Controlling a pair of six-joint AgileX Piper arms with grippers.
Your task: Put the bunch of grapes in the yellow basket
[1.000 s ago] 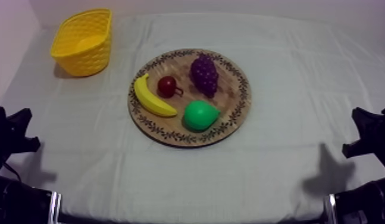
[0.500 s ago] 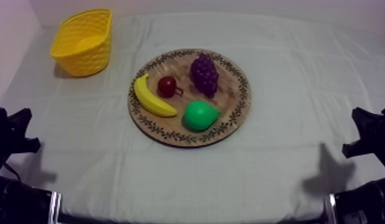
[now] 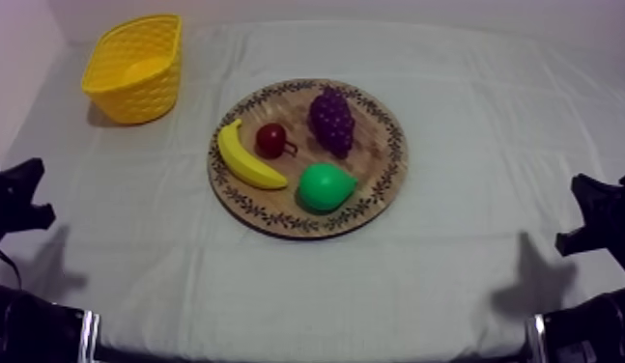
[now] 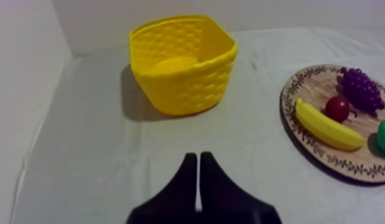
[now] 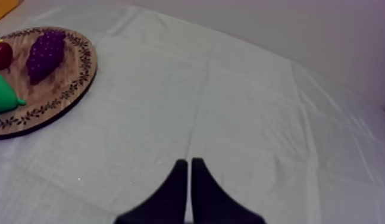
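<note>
Fingers together on left gripper [image 4: 198, 156] and right gripper [image 5: 189, 162] — purple bunch of grapes [image 3: 331, 120] on round wooden board [image 3: 376, 147], yellow woven basket [image 3: 132, 97] far left.

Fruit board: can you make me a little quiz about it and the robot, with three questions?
1. True or false: the grapes lie in the basket.
2. Fill in: the left gripper and the right gripper are both ____ (open or shut).
3. Which of these lies nearest the basket? A) banana B) grapes C) right gripper

Key: 1 false, the grapes are on the board. 2 shut, on nothing. 3 A.
</note>
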